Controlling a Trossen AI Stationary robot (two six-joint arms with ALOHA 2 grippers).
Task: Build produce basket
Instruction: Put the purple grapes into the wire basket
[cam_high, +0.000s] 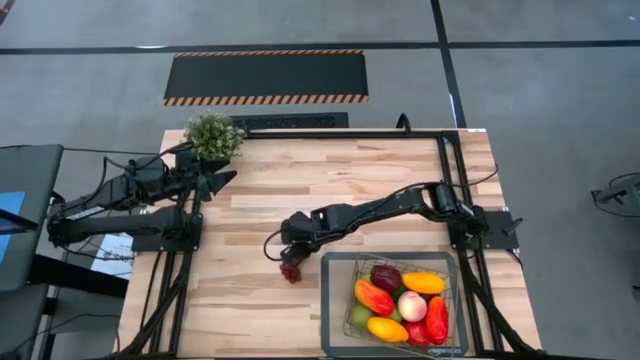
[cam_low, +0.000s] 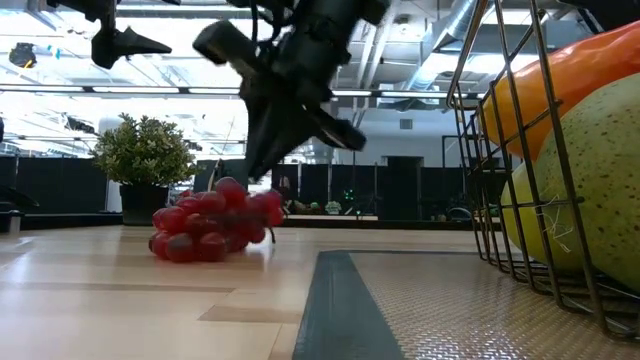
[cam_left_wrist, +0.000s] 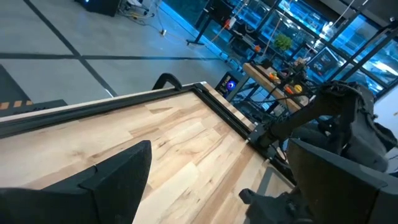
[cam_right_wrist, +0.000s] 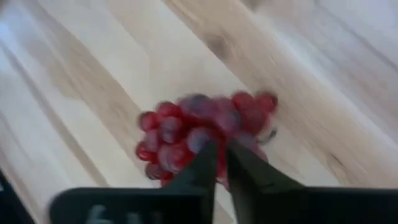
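I see my right gripper (cam_right_wrist: 221, 163) nearly shut just above the red grape bunch (cam_right_wrist: 202, 130) lying on the pale wood table (cam_high: 260, 190), just left of the wire basket (cam_high: 335, 300). My left gripper (cam_high: 222, 180) hangs released beside the potted plant (cam_high: 213, 135). Grey floor surrounds us.

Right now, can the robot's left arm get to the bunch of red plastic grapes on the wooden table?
Yes. The left gripper waits open at the far left by the bushy potted plant, while the grapes lie left of the table's middle, and the right gripper is already closing down on them.
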